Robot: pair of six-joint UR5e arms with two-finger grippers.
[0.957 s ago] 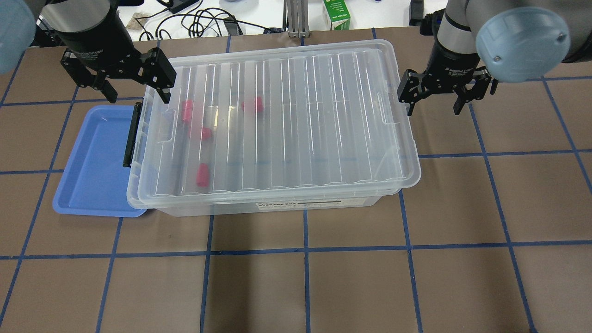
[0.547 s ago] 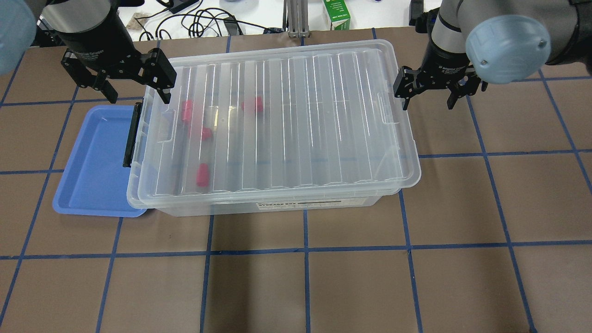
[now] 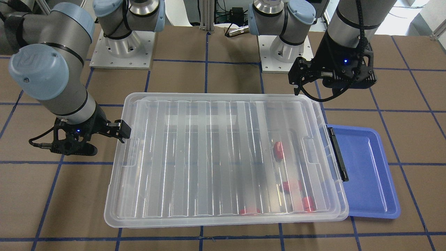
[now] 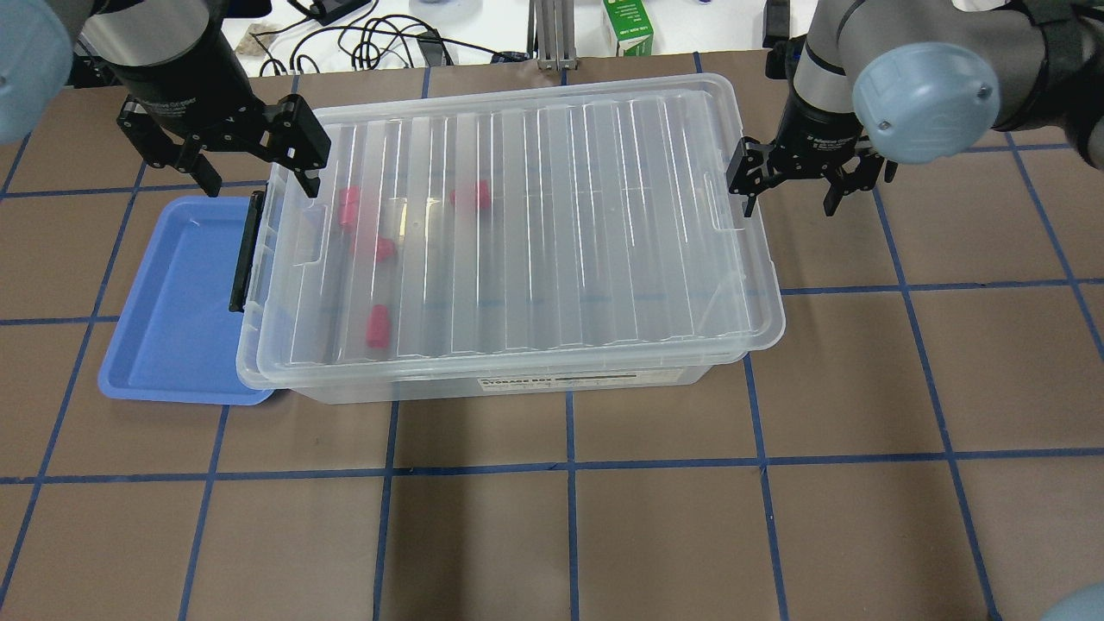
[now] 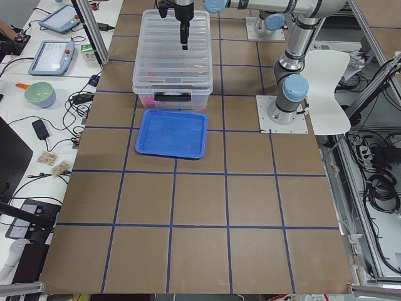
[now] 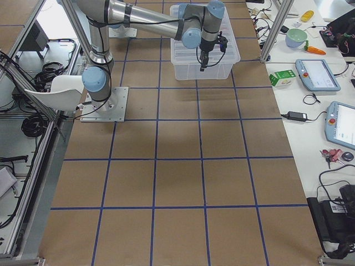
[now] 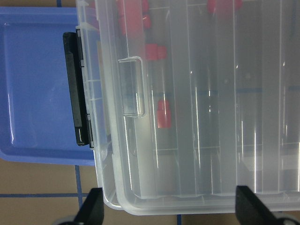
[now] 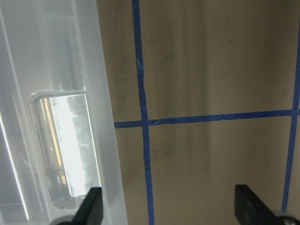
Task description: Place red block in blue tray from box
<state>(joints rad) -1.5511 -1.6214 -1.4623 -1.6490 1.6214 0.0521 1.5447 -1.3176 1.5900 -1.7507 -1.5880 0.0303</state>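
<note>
Clear plastic box [image 4: 431,385] on tabletop [image 4: 776,517], ribbed lid [image 4: 561,216] on. Four red blocks [image 4: 377,326] inside under lid, all toward end with black latch bar [image 4: 244,252]. Blue tray [image 4: 164,302] just beside that end. My left end effector [image 4: 259,183] spread wide above box's far corner at latch end, pinching nothing. My right end effector [image 4: 790,205] also spread, at opposite end, one finger close beside lid edge.
</note>
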